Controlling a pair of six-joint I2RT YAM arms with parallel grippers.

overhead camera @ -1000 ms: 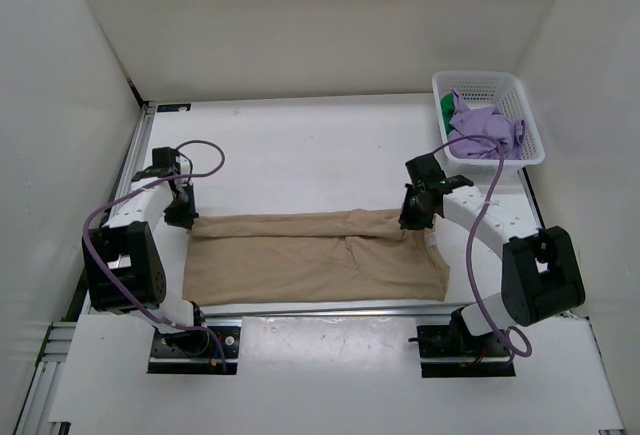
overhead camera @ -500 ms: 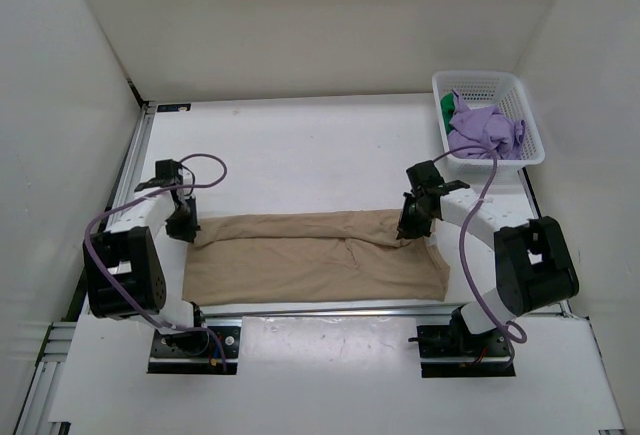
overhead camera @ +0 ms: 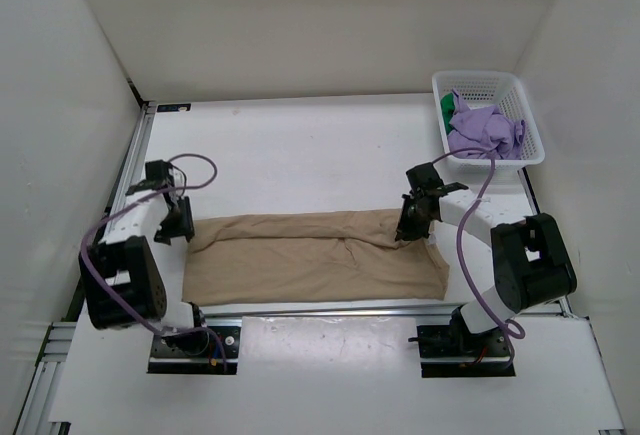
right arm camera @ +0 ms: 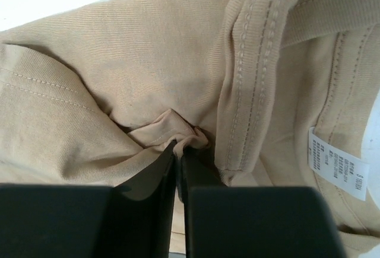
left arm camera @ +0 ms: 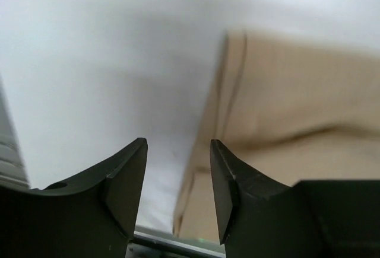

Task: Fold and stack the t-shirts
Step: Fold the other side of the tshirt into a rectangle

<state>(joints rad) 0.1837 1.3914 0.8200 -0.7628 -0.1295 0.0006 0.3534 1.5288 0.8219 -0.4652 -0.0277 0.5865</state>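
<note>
A tan t-shirt lies folded into a long band across the near part of the table. My left gripper stands open just off the band's far left corner; in the left wrist view the gap between its fingertips holds nothing, and the tan t-shirt lies to the right. My right gripper is shut on a small pinch of the tan t-shirt beside the collar, the pinch bunching at the gripper's tips. A light purple t-shirt and a green t-shirt lie crumpled in the basket.
The white lattice basket stands at the back right corner. White walls close in the table on three sides. A metal rail runs along the near edge just below the shirt. A size label shows inside the collar.
My left gripper has opened and let go of the shirt's left corner, shifting slightly left. The right gripper has eased a little nearer and still pinches the cloth.
</note>
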